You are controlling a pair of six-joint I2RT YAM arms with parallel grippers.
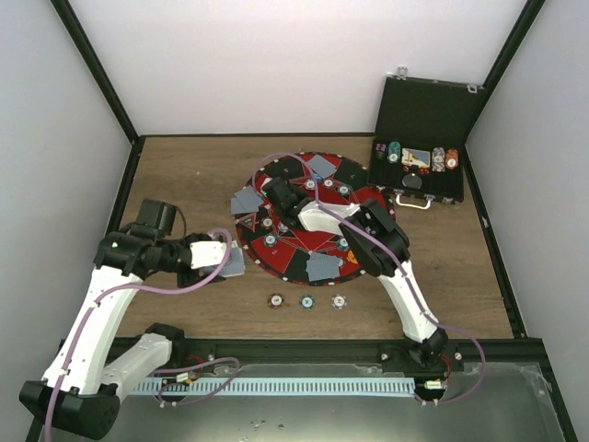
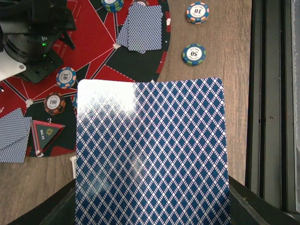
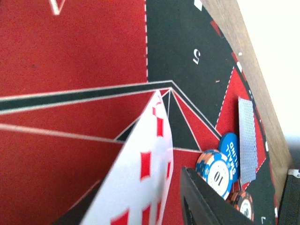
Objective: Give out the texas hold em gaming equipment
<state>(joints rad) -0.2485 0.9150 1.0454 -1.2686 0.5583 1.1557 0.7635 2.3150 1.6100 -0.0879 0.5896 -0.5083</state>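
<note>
One wooden table (image 1: 184, 175), white walls (image 1: 276, 64); left gripper (image 1: 228, 264) pinches a deck of cards, right gripper (image 1: 279, 198) grip unclear.

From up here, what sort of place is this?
Likely a robot test booth staged for poker: white walls enclose two arms and a mat with cards and chips.

White shells and black joints on left arm (image 1: 87, 322) and right arm (image 1: 411, 299). Purple cable (image 1: 175, 287) looping along each. Black bases (image 1: 69, 405) at 5 and 7 o'clock. Black wrist housing (image 2: 28, 51) with green light (image 2: 43, 44), 10 o'clock in left wrist view.
</note>
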